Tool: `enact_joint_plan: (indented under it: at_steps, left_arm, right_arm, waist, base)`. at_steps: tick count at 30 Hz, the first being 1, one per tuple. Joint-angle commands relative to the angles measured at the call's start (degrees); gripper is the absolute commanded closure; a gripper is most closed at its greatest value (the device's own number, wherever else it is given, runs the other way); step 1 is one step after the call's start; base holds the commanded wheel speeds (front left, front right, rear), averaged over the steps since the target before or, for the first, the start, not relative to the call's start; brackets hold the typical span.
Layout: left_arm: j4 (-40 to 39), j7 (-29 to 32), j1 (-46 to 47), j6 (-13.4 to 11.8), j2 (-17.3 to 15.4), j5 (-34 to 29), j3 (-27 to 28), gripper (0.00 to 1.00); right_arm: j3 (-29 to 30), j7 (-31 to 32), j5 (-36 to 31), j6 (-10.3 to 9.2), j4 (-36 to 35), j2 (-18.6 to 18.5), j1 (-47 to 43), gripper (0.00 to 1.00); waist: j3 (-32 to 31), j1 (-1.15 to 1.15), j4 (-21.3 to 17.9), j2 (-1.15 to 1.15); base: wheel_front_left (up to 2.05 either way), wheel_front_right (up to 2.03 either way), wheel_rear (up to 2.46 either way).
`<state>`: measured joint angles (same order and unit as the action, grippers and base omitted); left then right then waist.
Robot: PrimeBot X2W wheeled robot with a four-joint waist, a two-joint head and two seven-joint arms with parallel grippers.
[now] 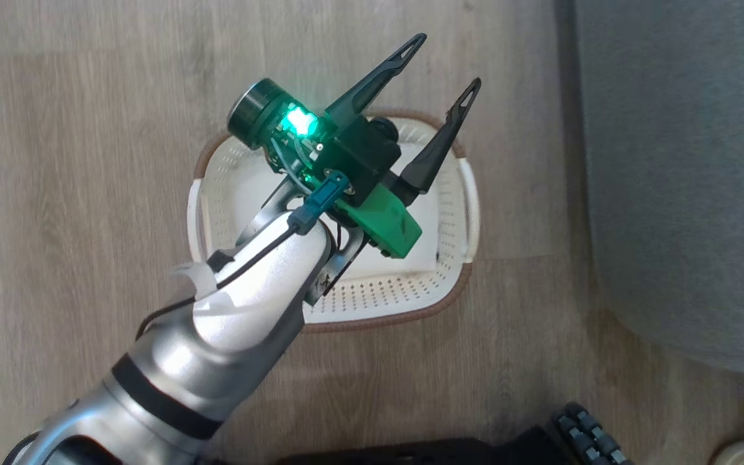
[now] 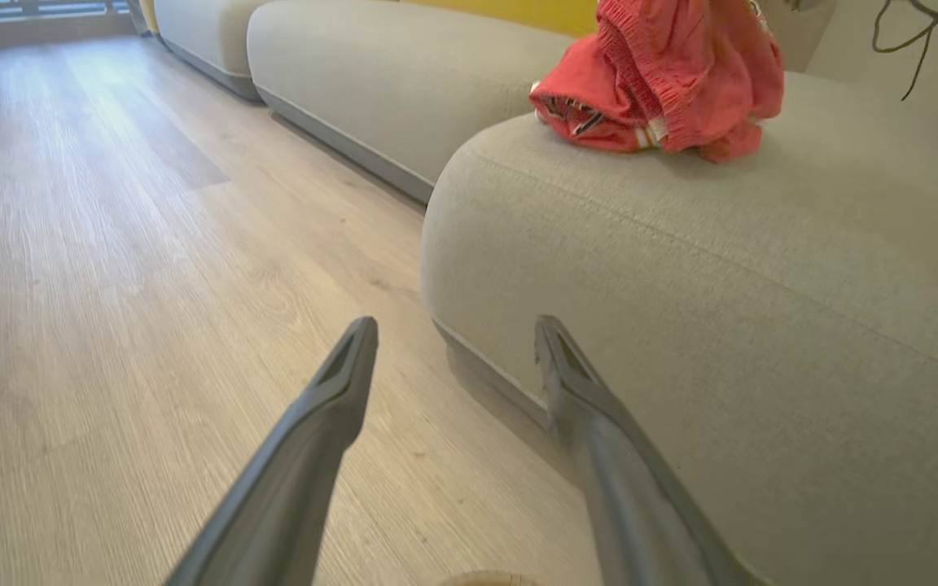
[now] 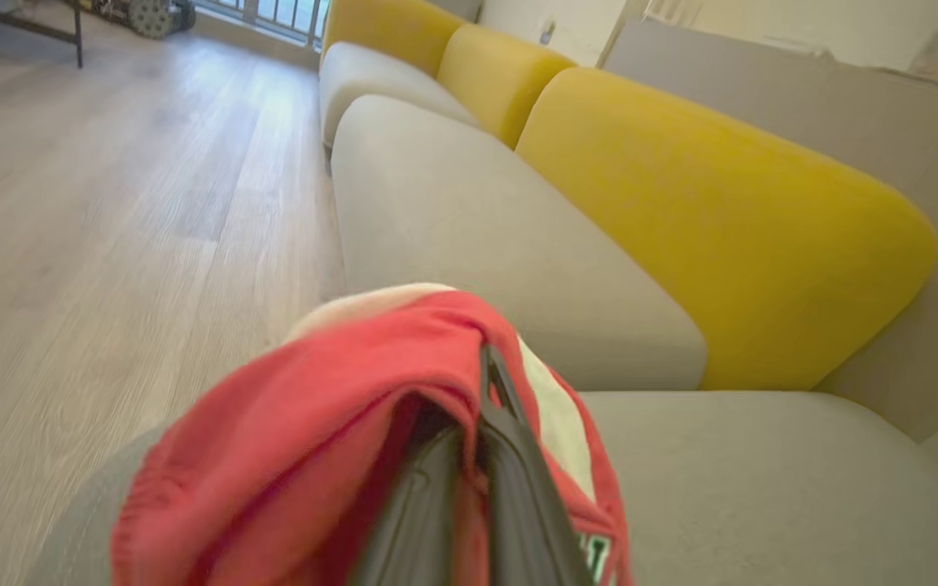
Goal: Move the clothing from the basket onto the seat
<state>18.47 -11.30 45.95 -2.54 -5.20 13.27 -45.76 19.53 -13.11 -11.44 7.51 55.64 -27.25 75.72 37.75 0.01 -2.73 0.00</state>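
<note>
Left gripper (image 1: 447, 61) hangs wide open, empty, over the basket (image 1: 378, 302), with the seat (image 1: 682, 181) at its 3 o'clock. Right gripper (image 3: 469, 407) is pinched tight on the red clothing (image 3: 298, 431), which sits bunched on the seat.

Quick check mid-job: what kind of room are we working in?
Probably a home living room or lounge: a long grey sofa with yellow back cushions, a wood-look plank floor, and a laundry basket on it.
</note>
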Motion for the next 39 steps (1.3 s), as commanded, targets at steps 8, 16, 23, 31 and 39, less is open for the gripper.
enact_joint_plan:
  at_steps: [8, 16, 23, 31, 39]
  left_arm:
    - [-1.3, 0.0, 1.9, -0.4, -0.8, -0.4, 0.7, 0.0]
    - [-1.0, -0.3, 1.5, -0.7, -1.3, 0.6, 1.2, 0.0]
    - [-0.9, -1.0, -0.5, -0.6, -1.9, 3.5, 2.6, 0.0]
    - [-0.7, -2.6, -3.9, -2.9, -2.2, 6.4, 5.9, 0.0]
    - [-0.9, -3.6, -9.3, -4.0, -2.3, 9.1, 9.7, 0.0]
  right_arm:
    - [4.8, -1.2, -4.7, -0.02, 4.1, 0.3, -0.2, 1.0]
    - [5.4, -1.8, -3.2, -0.02, 4.1, 2.1, -1.0, 0.0]
    - [-0.8, -1.9, 3.9, -0.02, -1.6, 4.9, -7.3, 0.0]
    - [-8.8, -1.9, 11.4, -0.02, -8.1, 5.5, -15.4, 0.0]
    - [-13.1, -1.9, 15.4, -0.02, -15.2, 7.8, -23.5, 0.0]
  waist:
    - [3.0, -0.01, 1.0, 0.0]
    - [1.5, -0.01, -1.1, 0.0]
    - [-1.8, -0.01, -3.7, 0.0]
    - [-7.7, -0.01, -4.5, 0.0]
    - [-15.2, -0.01, -2.0, 0.0]
  base:
    - [0.0, 0.0, 0.0]
    - [0.0, 0.0, 0.0]
    - [0.0, 0.0, 0.0]
    - [0.0, 0.0, 0.0]
    - [0.0, 0.0, 0.0]
